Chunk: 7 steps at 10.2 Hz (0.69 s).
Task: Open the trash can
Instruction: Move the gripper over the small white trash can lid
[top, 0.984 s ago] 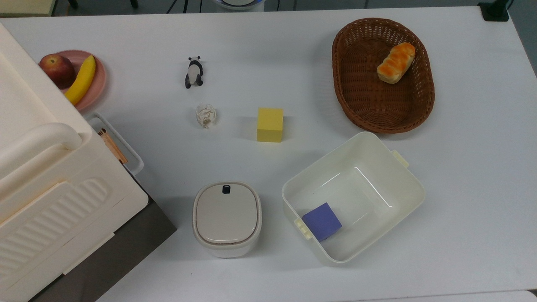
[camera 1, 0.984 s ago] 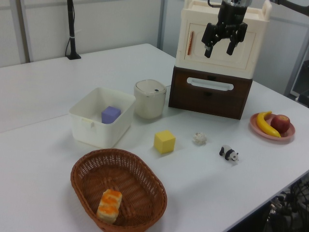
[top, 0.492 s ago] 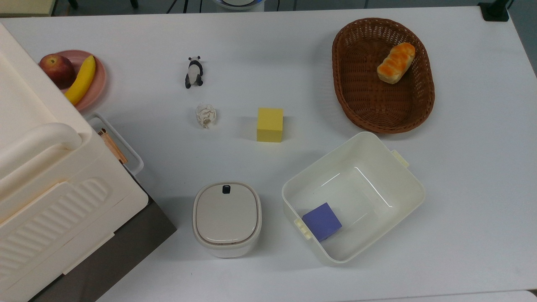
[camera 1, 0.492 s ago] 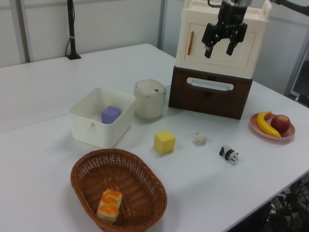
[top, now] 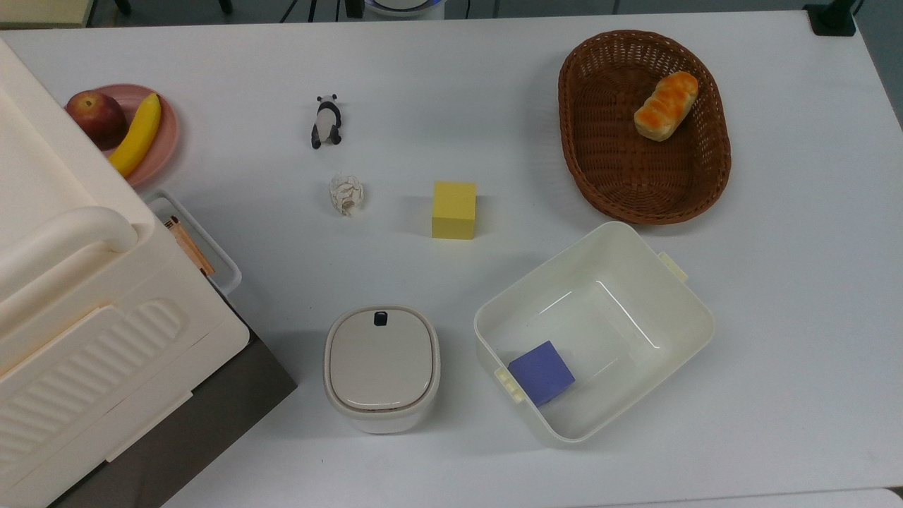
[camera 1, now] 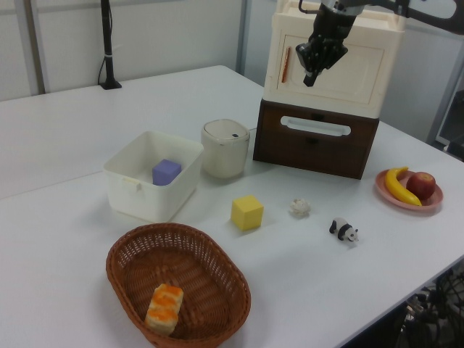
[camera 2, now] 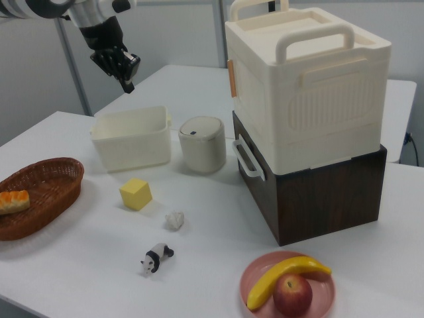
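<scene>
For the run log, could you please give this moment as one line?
phase: approach | gripper: raised, holding nothing | trash can: lid closed, untouched | contact: none

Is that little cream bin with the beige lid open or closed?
Closed: the small cream plastic trash can has its beige-grey lid flat on the rim.

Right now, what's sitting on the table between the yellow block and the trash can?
Nothing. In the top view the table is bare between the yellow block and the trash can; the crumpled paper lies off to the top view's left.
</scene>
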Available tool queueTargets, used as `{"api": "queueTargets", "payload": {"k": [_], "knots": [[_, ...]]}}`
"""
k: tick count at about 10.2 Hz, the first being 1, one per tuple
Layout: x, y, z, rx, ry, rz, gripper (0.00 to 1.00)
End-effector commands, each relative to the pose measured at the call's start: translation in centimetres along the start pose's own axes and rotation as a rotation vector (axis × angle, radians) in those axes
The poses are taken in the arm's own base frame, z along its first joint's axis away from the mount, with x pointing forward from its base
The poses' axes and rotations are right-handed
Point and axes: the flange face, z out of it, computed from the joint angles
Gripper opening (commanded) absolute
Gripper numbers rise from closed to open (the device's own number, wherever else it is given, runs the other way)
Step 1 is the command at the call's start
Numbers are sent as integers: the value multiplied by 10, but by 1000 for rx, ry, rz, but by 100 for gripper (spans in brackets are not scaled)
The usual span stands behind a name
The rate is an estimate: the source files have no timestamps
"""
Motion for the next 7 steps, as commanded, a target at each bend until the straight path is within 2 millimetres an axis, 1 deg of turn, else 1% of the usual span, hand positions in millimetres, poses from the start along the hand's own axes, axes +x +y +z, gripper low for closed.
{"api": "queueTargets", "payload": {"k": [1,2,3,4,5,6,7], "knots": [[33,-15,45,28,89,-7,0],[50,-23,71,34,127,-19,0],[61,-24,92,34,152,-20,0],[72,-31,122,36,170,-39,0],[81,-42,137,39,192,-59,0],[86,-43,158,22,183,-75,0],[88,-45,171,13,182,-83,0]]}}
